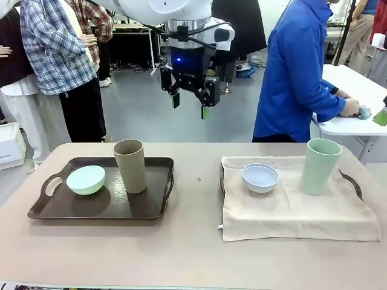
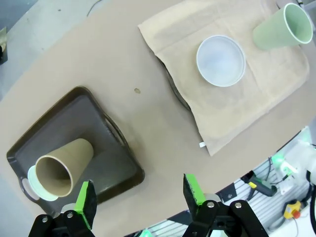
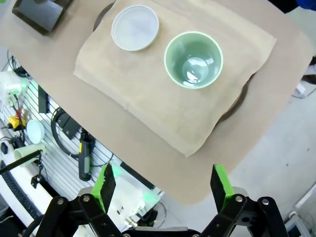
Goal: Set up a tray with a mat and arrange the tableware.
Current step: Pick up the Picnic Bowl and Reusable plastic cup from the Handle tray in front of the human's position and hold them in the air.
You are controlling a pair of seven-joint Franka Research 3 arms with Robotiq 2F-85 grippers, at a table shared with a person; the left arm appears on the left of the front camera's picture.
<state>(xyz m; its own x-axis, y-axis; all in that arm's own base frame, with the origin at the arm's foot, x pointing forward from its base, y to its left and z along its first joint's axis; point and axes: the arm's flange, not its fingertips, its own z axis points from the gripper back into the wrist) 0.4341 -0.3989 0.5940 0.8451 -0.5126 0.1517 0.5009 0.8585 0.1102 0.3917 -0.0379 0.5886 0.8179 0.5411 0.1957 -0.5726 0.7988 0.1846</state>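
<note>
**A:** Where's the tableware?

**B:** On the counter. The tan cup stands upright on the bare dark tray, just beside the mint bowl. The pale bowl and the green cup sit apart on the beige mat.

**A:** Is there a tray under that mat?

**B:** Probably. Dark handles poke out at its left and right edges, and the rest is covered.

**A:** And the claws?

**B:** The left claw hangs high over the counter's middle, released, with nothing in it. The right claw hovers off to the side of the mat, spread wide and empty.
</note>
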